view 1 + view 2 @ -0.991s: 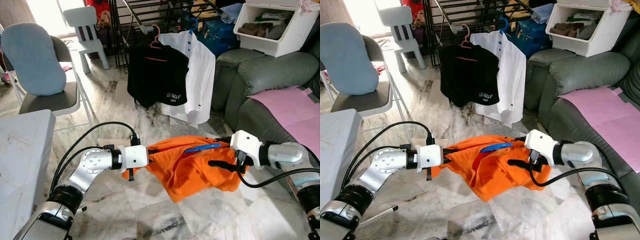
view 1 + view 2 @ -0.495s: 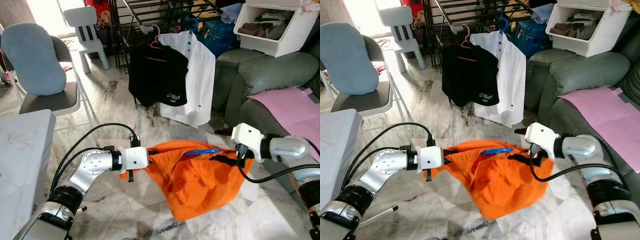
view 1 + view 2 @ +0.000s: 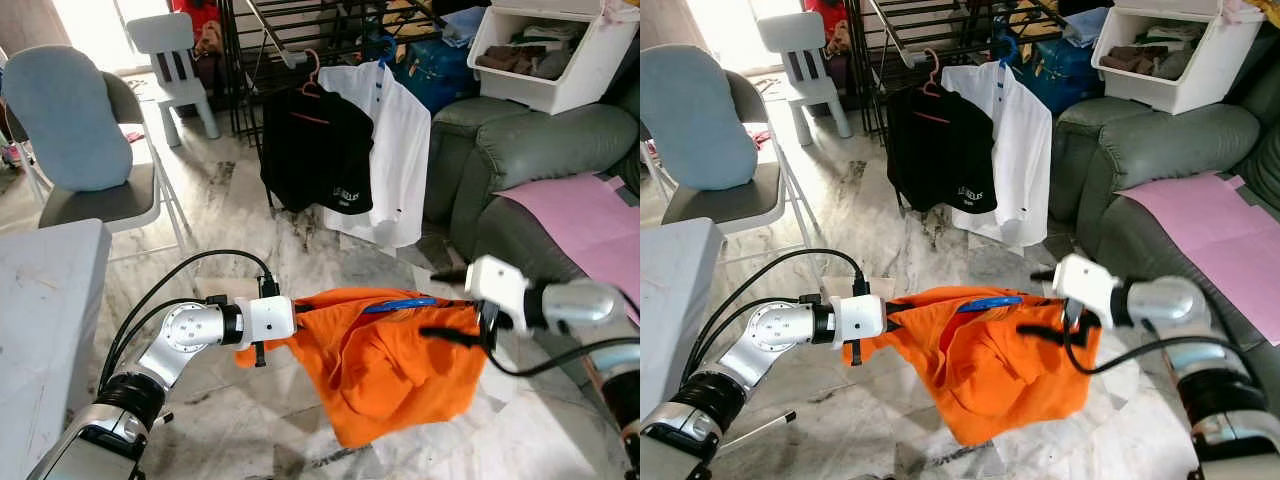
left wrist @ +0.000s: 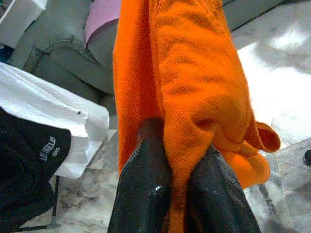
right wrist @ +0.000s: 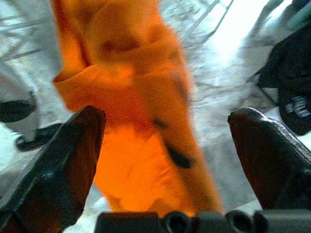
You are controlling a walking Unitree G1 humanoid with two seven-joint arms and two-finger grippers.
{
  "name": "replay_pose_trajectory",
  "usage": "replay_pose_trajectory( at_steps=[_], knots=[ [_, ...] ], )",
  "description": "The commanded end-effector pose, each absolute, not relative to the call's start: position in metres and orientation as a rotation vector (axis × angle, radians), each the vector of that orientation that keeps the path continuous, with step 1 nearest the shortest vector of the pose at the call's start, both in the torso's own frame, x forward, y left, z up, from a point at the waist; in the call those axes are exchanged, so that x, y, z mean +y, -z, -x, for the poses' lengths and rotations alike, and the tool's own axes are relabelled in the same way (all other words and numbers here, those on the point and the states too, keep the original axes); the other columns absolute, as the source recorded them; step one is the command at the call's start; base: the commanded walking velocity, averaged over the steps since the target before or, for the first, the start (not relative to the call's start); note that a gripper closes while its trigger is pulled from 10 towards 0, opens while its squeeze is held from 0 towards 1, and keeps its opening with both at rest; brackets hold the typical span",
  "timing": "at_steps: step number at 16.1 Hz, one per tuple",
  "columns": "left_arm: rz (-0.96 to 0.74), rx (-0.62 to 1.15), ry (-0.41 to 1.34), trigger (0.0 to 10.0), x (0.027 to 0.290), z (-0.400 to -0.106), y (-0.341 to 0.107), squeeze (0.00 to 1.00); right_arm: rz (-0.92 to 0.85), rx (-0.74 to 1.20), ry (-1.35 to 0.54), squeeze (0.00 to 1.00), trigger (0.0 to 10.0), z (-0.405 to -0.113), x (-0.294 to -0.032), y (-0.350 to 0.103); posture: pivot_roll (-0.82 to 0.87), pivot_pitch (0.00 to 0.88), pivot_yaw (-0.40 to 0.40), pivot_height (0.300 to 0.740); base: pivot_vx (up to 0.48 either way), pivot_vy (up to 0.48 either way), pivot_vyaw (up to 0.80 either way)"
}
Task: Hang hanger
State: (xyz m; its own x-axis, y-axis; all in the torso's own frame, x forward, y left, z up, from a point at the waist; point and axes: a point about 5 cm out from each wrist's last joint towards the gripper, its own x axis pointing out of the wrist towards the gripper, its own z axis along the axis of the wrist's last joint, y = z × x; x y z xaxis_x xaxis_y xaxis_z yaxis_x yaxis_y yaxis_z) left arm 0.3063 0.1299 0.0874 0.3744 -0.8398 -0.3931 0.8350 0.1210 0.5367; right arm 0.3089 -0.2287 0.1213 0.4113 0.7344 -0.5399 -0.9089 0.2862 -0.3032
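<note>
At my far left I see the corner of a white desk (image 3: 45,290), and behind it a folding chair (image 3: 110,195) carrying a pale blue cushion (image 3: 65,115). My left end effector (image 3: 292,322) is clamped on the left edge of the orange shirt (image 3: 395,365); in the left wrist view its fingers (image 4: 146,189) pinch a fold of the cloth between them. The shirt hangs above the marble floor (image 3: 250,210), draped over a blue hanger (image 3: 400,303) whose bar shows along the top edge. Beyond it, a black shirt (image 3: 315,150) and a white shirt (image 3: 400,150) hang on a drying rack (image 3: 300,25). My right end effector (image 3: 455,335) sits at the shirt's right side, blurred, with its fingers (image 5: 63,155) spread apart in front of the orange cloth. Further right stand a grey sofa (image 3: 540,140) and a white storage bin (image 3: 555,50).
</note>
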Motion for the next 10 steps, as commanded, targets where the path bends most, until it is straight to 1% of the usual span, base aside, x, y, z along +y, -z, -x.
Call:
replay_pose_trajectory(
  at_steps=[1, 2, 3, 8, 10],
  knots=[
    [-0.793, -0.052, 1.231, 0.0, 0.1266, -0.3091, -0.0952, 0.0, 0.619, 0.336, -1.149, 0.0, 7.5, -0.308, -0.2266, -0.1203, -0.18, 0.0, 0.026, 0.74, 0.0, 0.0, 0.0],
    [-0.795, -0.052, 1.231, 0.0, 0.1269, -0.3091, -0.0954, 0.0, 0.616, 0.339, -1.15, 0.0, 4.2, -0.3079, -0.2261, -0.1194, -0.18, 0.0, 0.026, 0.74, 0.0, 0.0, 0.0],
    [-0.797, -0.051, 1.23, 0.0, 0.1275, -0.3094, -0.0957, 0.0, 0.623, 0.343, -1.152, 0.0, 0.0, -0.308, -0.2262, -0.1186, -0.18, 0.0, 0.026, 0.74, 0.0, 0.0, 0.0],
    [-0.794, -0.048, 1.239, 0.0, 0.1269, -0.3088, -0.0949, 0.0, 0.712, 0.355, -1.157, 0.0, 0.0, -0.3088, -0.2285, -0.117, -0.18, 0.0, 0.023, 0.74, 0.0, 0.0, 0.0],
    [-0.791, -0.048, 1.243, 0.0, 0.1262, -0.3086, -0.0947, 0.0, 0.722, 0.354, -1.155, 0.0, 0.0, -0.3094, -0.2283, -0.1158, -0.18, 0.0, 0.023, 0.74, 0.0, 0.0, 0.0]
  ],
)
